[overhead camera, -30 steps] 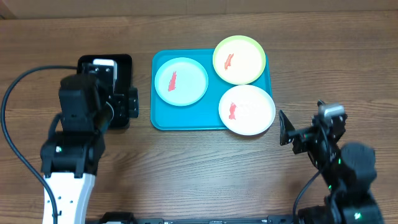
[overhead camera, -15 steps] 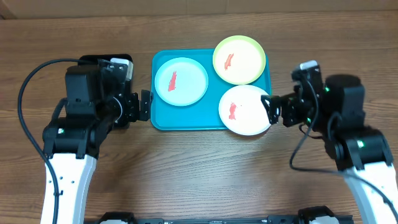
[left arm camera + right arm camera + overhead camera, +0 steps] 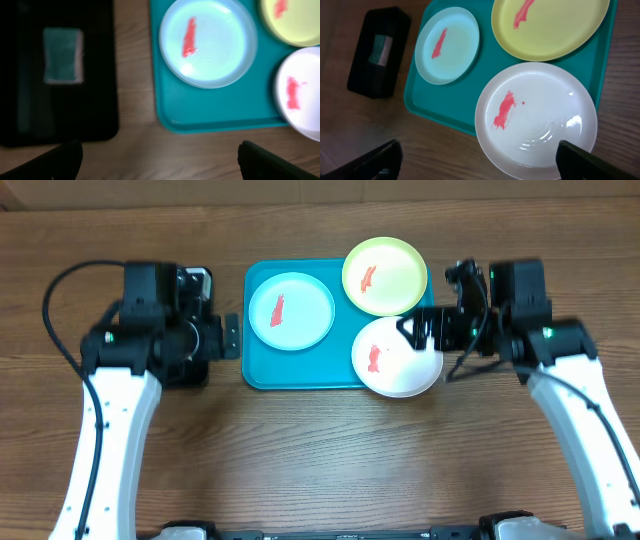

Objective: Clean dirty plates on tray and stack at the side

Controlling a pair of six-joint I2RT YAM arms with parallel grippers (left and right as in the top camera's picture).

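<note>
Three plates lie on the turquoise tray [image 3: 345, 373], each with a red-orange smear: a light blue plate [image 3: 291, 311] at the left, a yellow-green plate [image 3: 385, 276] at the back right and a white plate [image 3: 397, 357] at the front right, overhanging the tray's rim. My left gripper [image 3: 232, 338] is open and empty just off the tray's left edge, over bare wood [image 3: 160, 162]. My right gripper [image 3: 418, 332] is open and empty above the white plate's right part. In the right wrist view its fingertips straddle the white plate's [image 3: 536, 120] left edge.
A black tray [image 3: 60, 75] holding a pale green sponge [image 3: 62, 55] sits left of the turquoise tray, largely hidden by my left arm in the overhead view. Bare wooden table lies all round the tray.
The right arm swung from the lower right up and leftward over the white plate. The left arm came lower, its gripper nearing the tray's left edge. Both grippers stayed open.
</note>
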